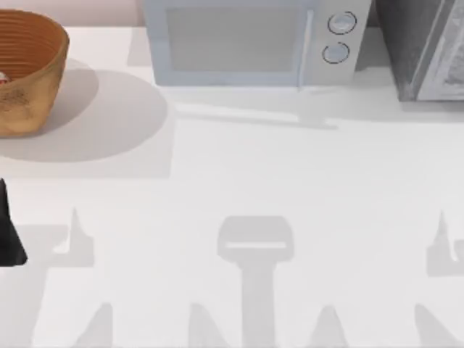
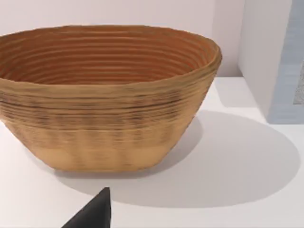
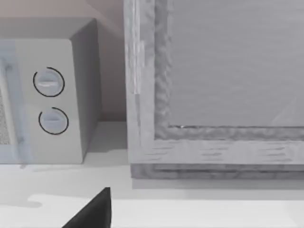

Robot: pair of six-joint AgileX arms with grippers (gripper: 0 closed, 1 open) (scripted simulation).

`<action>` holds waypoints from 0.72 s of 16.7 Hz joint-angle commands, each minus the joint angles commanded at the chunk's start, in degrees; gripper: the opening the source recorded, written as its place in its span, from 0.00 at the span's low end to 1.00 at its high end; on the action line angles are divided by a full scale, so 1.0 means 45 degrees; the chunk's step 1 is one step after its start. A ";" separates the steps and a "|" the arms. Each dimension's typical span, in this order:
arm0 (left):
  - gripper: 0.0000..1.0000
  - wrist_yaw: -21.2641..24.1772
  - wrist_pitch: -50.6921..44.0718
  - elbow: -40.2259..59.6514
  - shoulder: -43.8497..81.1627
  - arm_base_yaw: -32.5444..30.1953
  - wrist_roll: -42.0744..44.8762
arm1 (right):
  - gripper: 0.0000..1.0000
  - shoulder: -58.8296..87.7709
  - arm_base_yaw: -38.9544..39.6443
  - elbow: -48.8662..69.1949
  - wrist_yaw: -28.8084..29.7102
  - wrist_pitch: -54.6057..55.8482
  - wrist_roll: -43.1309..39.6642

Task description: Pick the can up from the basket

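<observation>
Left gripper hangs low at the table's left edge, short of the basket, and we cannot tell whether it is apart or together. Our can peeks out inside the basket, at the left border of the top view. We judge we should rise over the rim first, centre above the can, then descend straight. Right arm sits parked facing the grey cabinet.
</observation>
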 joint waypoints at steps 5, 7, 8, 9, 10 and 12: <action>1.00 0.0444 -0.2524 0.4512 0.4563 0.0267 0.0363 | 1.00 0.0000 0.0000 0.0000 0.0000 0.0000 0.0000; 1.00 0.0624 -0.3714 0.6812 0.6794 0.0430 0.0565 | 1.00 0.0000 0.0000 0.0000 0.0000 0.0000 0.0000; 1.00 0.0713 -0.4339 0.8035 0.7980 0.0520 0.0673 | 1.00 0.0000 0.0000 0.0000 0.0000 0.0000 0.0000; 1.00 0.0801 -0.4978 0.9287 0.9200 0.0613 0.0783 | 1.00 0.0000 0.0000 0.0000 0.0000 0.0000 0.0000; 1.00 0.0887 -0.5628 1.0564 1.0448 0.0710 0.0895 | 1.00 0.0000 0.0000 0.0000 0.0000 0.0000 0.0000; 1.00 0.1053 -0.6951 1.3166 1.3013 0.0914 0.1123 | 1.00 0.0000 0.0000 0.0000 0.0000 0.0000 0.0000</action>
